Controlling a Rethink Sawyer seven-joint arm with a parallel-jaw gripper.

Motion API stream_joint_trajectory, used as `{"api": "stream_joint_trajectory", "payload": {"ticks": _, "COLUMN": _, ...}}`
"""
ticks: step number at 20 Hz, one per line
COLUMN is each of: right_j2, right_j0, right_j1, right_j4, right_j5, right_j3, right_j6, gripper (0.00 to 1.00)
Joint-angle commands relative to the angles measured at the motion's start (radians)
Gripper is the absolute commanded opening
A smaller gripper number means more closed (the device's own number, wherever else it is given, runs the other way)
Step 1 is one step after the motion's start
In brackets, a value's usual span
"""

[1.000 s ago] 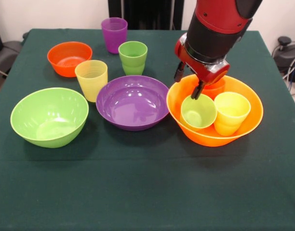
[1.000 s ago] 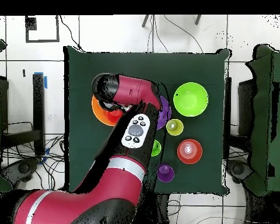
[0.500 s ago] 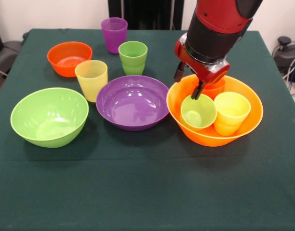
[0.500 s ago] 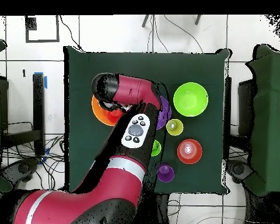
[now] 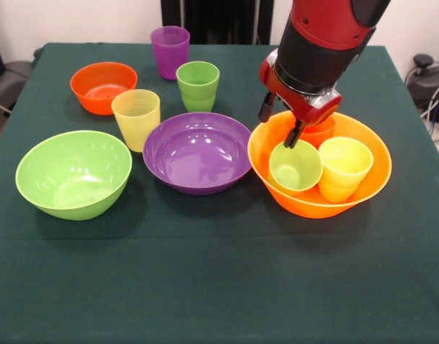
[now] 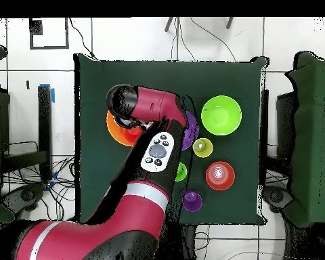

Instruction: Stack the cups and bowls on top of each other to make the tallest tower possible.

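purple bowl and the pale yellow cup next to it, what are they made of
The purple bowl looks like glossy opaque plastic: bright highlights sit on its inner wall. The pale yellow cup seems to be translucent plastic, faintly ribbed, with the dark cloth showing dimly through its wall.

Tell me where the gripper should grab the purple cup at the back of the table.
Probably by the rim, coming straight down. The purple cup stands upright, mouth up, alone on the table, so one finger could go inside and one outside its wall. The light green cup stands apart from it, nearer the camera.
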Motion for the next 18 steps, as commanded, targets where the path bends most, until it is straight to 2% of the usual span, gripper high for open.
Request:
{"api": "stream_joint_trajectory", "payload": {"ticks": 1, "right_j2": 0.046, "right_j0": 0.004, "right_j1": 0.074, "right_j4": -0.101, "right_j5": 0.112, "right_j3": -0.059, "right_j6": -0.004, "gripper": 1.00}}
{"api": "stream_joint_trajectory", "payload": {"ticks": 7, "right_j2": 0.035, "right_j0": 0.011, "right_j1": 0.081, "right_j4": -0.116, "right_j5": 0.153, "right_j3": -0.073, "right_j6": -0.001, "gripper": 1.00}}
{"api": "stream_joint_trajectory", "payload": {"ticks": 18, "right_j2": 0.058, "right_j0": 0.002, "right_j1": 0.075, "right_j4": -0.102, "right_j5": 0.123, "right_j3": -0.057, "right_j6": 0.011, "gripper": 1.00}}
